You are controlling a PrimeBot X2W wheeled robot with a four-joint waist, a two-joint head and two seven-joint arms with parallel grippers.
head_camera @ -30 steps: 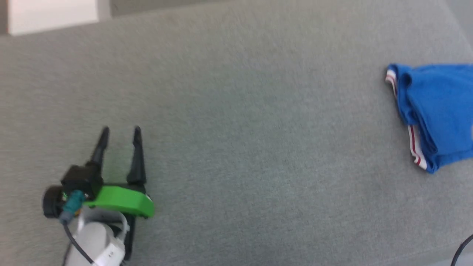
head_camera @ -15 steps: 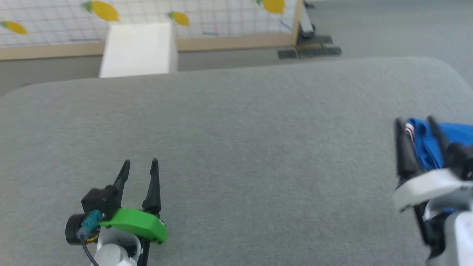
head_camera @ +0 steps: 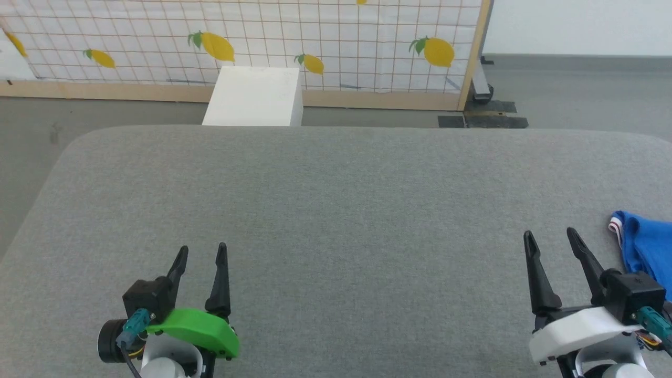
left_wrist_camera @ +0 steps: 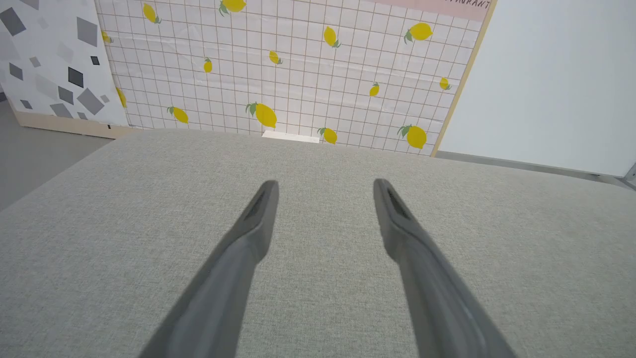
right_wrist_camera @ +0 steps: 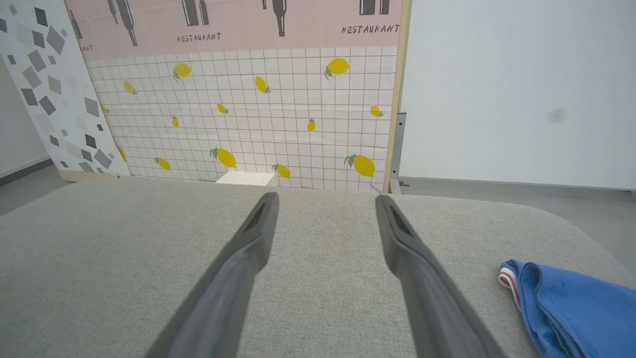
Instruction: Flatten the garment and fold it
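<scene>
**Desk** [head_camera: 336, 199]: grey woven fabric top with rounded corners, running across the width of the head view.

**Shirt** [head_camera: 648, 252]: bright blue, soft, folded up rather than spread flat. It lies on the desk at its right edge, partly cut off by the frame of the head view. A white band with thin red stripes shows at its far-left corner. In the right wrist view the shirt [right_wrist_camera: 571, 308] sits at the lower right, beside the right-hand finger and apart from it.

**Left gripper** [head_camera: 202, 248]: green housing, two long dark fingers spread apart with nothing between them. It is above the near-left part of the desk, well apart from the shirt. The left wrist view shows the left gripper [left_wrist_camera: 325, 184] with bare grey fabric in the gap.

**Right gripper** [head_camera: 548, 233]: white housing, fingers likewise spread and holding nothing. It is near the shirt, just to its left, not touching it. The right wrist view shows the same gap [right_wrist_camera: 325, 196] over bare fabric.

**White box** [head_camera: 254, 97]: on the floor behind the far edge of the desk.

**Screen** [head_camera: 325, 37]: white grid pattern with yellow lemons, wooden frame, upright behind the box.
</scene>
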